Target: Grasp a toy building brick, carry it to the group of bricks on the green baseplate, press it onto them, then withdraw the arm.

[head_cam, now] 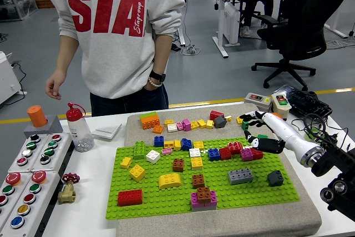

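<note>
robot hand (256, 129) open, empty, beside green baseplate (166, 198).

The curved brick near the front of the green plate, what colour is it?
Yellow. The curved brick shows best in the head view.

The scene is bright and evenly lit from overhead, with no dim corners. Shadows are soft and short: each brick on the green baseplate (166, 198) throws only a faint dark edge, and the right hand (256, 129) casts a mild shadow on the beige mat (222, 223) beneath it. The grey floor (211, 76) carries pale reflections of ceiling light. The white surface (89, 203) looks slightly washed out. Focus is sharp across near and far things; the person's sweatshirt (116, 31) shows crisp lettering. No marked bending shows at the edges.
</note>
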Tool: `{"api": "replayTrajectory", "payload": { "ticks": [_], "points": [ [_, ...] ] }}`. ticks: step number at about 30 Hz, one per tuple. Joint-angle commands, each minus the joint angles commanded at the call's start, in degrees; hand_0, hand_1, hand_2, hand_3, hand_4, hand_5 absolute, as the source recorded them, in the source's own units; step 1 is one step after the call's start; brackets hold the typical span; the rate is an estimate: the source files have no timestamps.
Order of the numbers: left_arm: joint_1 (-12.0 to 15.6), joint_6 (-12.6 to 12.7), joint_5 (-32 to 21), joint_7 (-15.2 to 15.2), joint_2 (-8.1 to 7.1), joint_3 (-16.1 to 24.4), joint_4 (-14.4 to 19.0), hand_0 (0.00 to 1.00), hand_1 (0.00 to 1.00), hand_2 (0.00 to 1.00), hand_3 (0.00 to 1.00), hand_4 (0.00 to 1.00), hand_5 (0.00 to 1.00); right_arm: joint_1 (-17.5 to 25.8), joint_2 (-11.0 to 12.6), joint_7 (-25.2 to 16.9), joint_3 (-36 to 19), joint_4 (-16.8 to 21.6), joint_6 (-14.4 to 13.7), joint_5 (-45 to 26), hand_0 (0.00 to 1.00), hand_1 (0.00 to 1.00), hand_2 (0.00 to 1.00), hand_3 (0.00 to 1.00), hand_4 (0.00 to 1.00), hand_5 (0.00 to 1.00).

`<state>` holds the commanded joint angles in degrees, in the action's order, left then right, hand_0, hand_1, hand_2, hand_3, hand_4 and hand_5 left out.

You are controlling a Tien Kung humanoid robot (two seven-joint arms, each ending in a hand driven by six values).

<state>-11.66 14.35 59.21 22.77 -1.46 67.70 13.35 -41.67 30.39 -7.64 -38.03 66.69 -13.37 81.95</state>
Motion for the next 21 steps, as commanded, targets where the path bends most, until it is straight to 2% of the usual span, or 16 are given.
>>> {"api": "replayTrajectory", "payload": {
  "ticks": [2,3,11,17,21],
  "points": [
    [0.0,0.0,0.1,0.0,0.02,0.1,0.0,0.632,0.596,0.613,0.405,0.301,0.93,-0.2,0.3,0.0,1.0,0.0,0.8,3.8,0.777,0.751,0.728,0.789,0.623,0.179],
    [0.0,0.0,0.1,0.0,0.02,0.1,0.0,0.631,0.596,0.613,0.407,0.301,0.93,-0.2,0.4,-0.1,1.4,0.1,1.2,5.9,0.822,0.792,0.77,0.804,0.715,0.199],
    [0.1,0.0,0.2,-0.1,-0.01,0.1,0.0,0.631,0.596,0.613,0.408,0.3,0.932,-1.0,0.7,0.9,5.0,0.7,4.3,21.0,0.831,0.792,0.764,0.808,0.726,0.195],
    [0.0,0.1,0.2,-0.1,-0.06,0.2,0.0,0.632,0.596,0.613,0.407,0.301,0.933,-1.6,0.2,2.5,7.1,1.0,6.5,28.4,0.827,0.787,0.761,0.807,0.721,0.21],
    [0.0,0.1,0.2,0.0,-0.06,0.2,0.0,0.631,0.596,0.613,0.407,0.301,0.933,-1.8,-0.3,3.5,8.1,0.7,7.3,30.4,0.816,0.777,0.75,0.806,0.707,0.227]
  ]
}}
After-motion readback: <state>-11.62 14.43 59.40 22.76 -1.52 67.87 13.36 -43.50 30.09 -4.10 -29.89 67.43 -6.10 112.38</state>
